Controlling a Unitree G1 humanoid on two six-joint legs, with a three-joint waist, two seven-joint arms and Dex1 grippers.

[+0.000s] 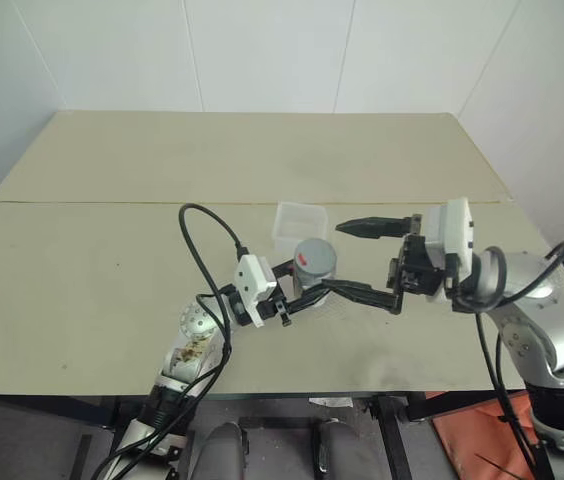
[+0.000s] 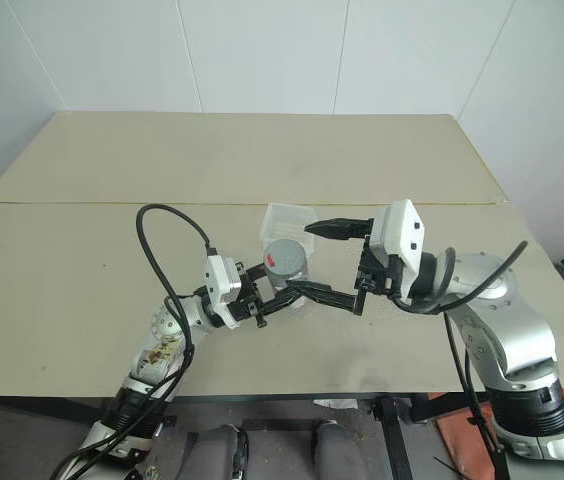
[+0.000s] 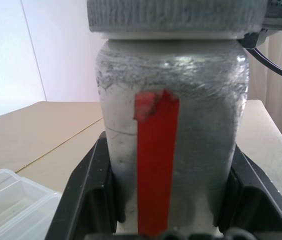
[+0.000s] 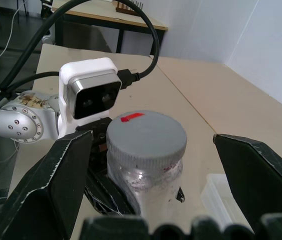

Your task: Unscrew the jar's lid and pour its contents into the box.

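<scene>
My left gripper (image 1: 300, 284) is shut on the jar (image 1: 314, 266), holding it upright well above the table. The jar (image 3: 171, 150) is silvery-clear with a red strip, gripped low between the two black fingers (image 3: 88, 195). The grey lid (image 4: 146, 135) sits on the jar and carries a small red mark. My right gripper (image 1: 359, 260) stands open and reaches in from the right. Its fingers (image 4: 56, 175) stand wide on either side of the lid, clear of it. The translucent white box (image 1: 297, 221) rests on the table just behind the jar.
The beige table (image 1: 112, 270) has a seam running across its middle, with white walls behind. A black cable (image 1: 202, 250) loops up from my left wrist over the table. Bare tabletop lies to the left and at the back.
</scene>
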